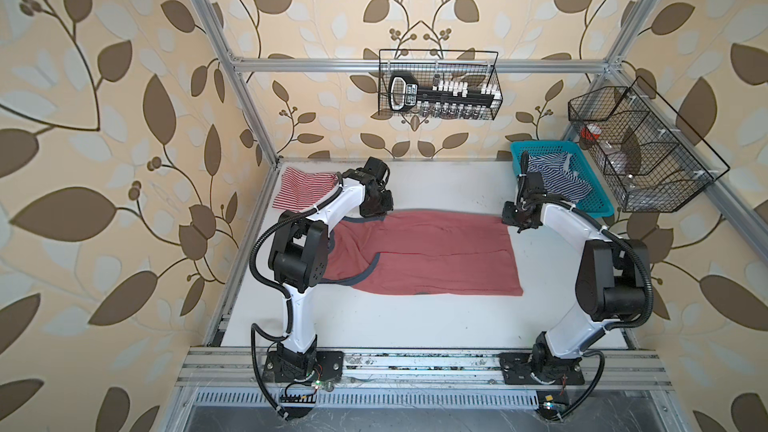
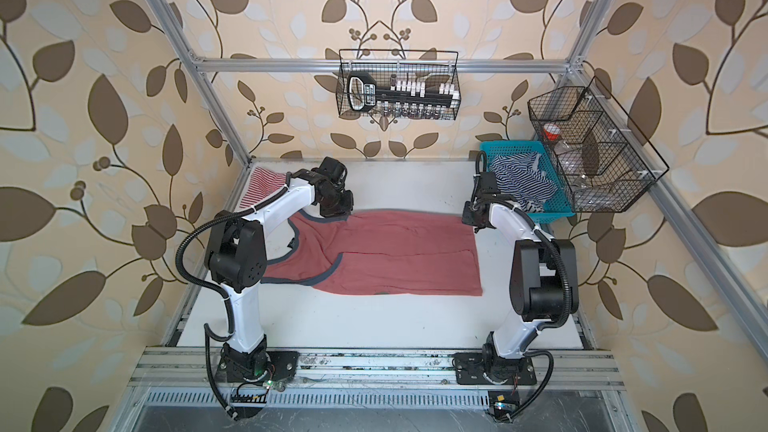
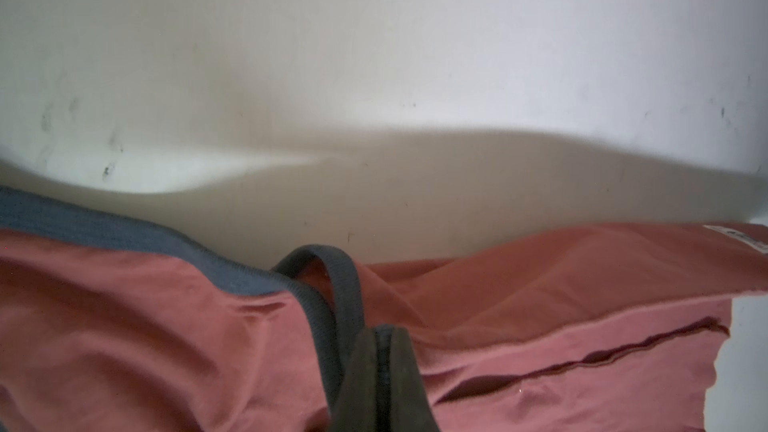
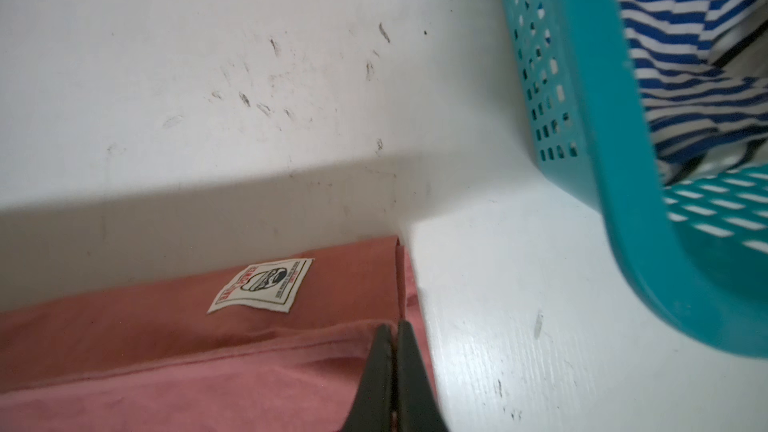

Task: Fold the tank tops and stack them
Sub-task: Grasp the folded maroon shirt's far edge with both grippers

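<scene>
The dusty red tank top (image 1: pixel 436 259) (image 2: pixel 395 255) lies spread across the white table (image 1: pixel 374 317), shoulders to the left and hem to the right, with a lengthwise crease along its middle. My left gripper (image 1: pixel 376 214) (image 3: pixel 384 330) is shut on its navy trim (image 3: pixel 316 259) at the far left corner. At the far right corner my right gripper (image 1: pixel 513 222) (image 4: pixel 392 326) is shut on the hem, next to a white sewn label (image 4: pixel 262 286). The red-and-white striped tank top (image 1: pixel 301 191) (image 2: pixel 264 184) lies flat at the far left, partly behind my left arm.
A teal plastic basket (image 1: pixel 598 201) (image 4: pixel 602 160) at the far right holds a blue-and-white striped garment (image 1: pixel 552 172). Black wire baskets hang on the back rail (image 1: pixel 438 85) and the right frame (image 1: pixel 640 151). Aluminium frame posts edge the table.
</scene>
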Action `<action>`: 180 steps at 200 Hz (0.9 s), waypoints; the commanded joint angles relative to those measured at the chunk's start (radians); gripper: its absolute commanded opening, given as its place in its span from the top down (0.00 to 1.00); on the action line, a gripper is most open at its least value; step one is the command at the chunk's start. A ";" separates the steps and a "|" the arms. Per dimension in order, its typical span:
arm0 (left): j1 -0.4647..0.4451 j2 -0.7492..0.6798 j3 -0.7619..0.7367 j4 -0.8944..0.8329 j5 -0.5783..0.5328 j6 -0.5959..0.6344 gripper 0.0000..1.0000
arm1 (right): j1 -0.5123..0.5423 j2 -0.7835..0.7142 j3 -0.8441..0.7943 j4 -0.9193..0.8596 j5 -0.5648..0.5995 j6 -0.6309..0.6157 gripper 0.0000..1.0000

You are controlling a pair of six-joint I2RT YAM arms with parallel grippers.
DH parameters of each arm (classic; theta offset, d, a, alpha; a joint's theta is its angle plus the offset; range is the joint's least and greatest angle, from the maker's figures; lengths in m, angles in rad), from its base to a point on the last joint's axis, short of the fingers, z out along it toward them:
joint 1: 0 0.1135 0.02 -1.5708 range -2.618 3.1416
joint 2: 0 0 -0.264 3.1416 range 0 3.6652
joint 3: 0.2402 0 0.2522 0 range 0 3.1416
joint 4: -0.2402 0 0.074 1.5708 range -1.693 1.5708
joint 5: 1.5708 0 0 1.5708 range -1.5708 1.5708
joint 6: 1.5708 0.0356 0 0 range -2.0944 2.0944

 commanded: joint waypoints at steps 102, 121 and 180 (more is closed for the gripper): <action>-0.047 -0.206 -0.235 -0.013 -0.081 -0.022 0.86 | -0.005 -0.141 -0.192 -0.012 0.044 0.002 1.00; -0.061 -0.240 -0.269 -0.020 -0.080 -0.024 0.79 | -0.004 -0.153 -0.205 -0.025 0.057 -0.002 1.00; -0.072 -0.308 -0.296 -0.049 -0.109 -0.023 0.66 | -0.003 -0.221 -0.233 -0.047 0.072 0.008 0.71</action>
